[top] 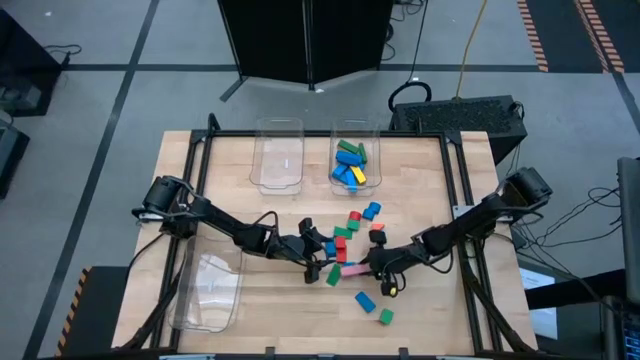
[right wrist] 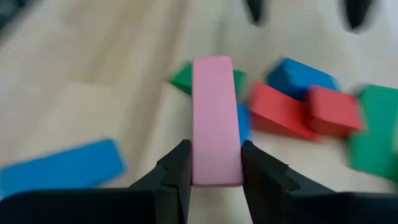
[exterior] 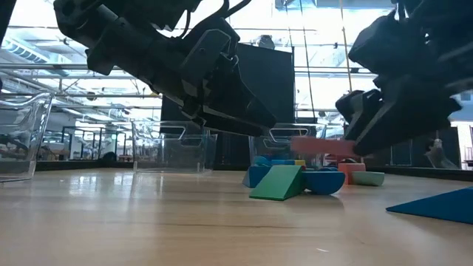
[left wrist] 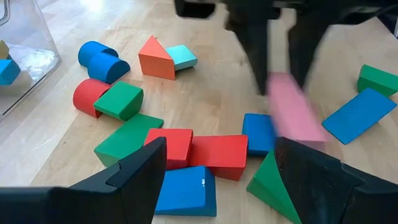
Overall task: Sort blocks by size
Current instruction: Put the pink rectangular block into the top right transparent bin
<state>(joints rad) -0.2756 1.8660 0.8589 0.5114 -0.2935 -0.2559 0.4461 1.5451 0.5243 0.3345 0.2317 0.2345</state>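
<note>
Fingers of the right gripper (right wrist: pixel 216 163) are seen pressed against both long sides of a long pink block (right wrist: pixel 215 118), which is clamped at one end while the rest projects forward beyond the fingertips. In the high view the right gripper (top: pixel 372 262) sits just right of the frame's centre, low on the wooden table (top: pixel 430 170), with the pink block (top: pixel 353 269) pointing left toward the loose pile. In the low view the same pink block (exterior: pixel 319 145) is shown off the tabletop, right of centre (its outline is smeared).

The left gripper (left wrist: pixel 217 165) is held wide, nothing between its fingers; red, blue and green blocks lie on the table beneath the gap. In the high view it (top: pixel 312 252) is placed just left of centre, close to the right gripper.

The loose blocks (top: pixel 350 232) are scattered in the middle of the table: red, green, blue and cyan pieces, with a blue one (top: pixel 364 300) and a green one (top: pixel 385 316) lower down, apart from the rest. Further blocks are gathered in a clear bin (top: pixel 372 138) at upper centre. An empty-looking clear bin (top: pixel 262 160) stands to its left, and a third (top: pixel 186 300) is seen at lower left.
</note>
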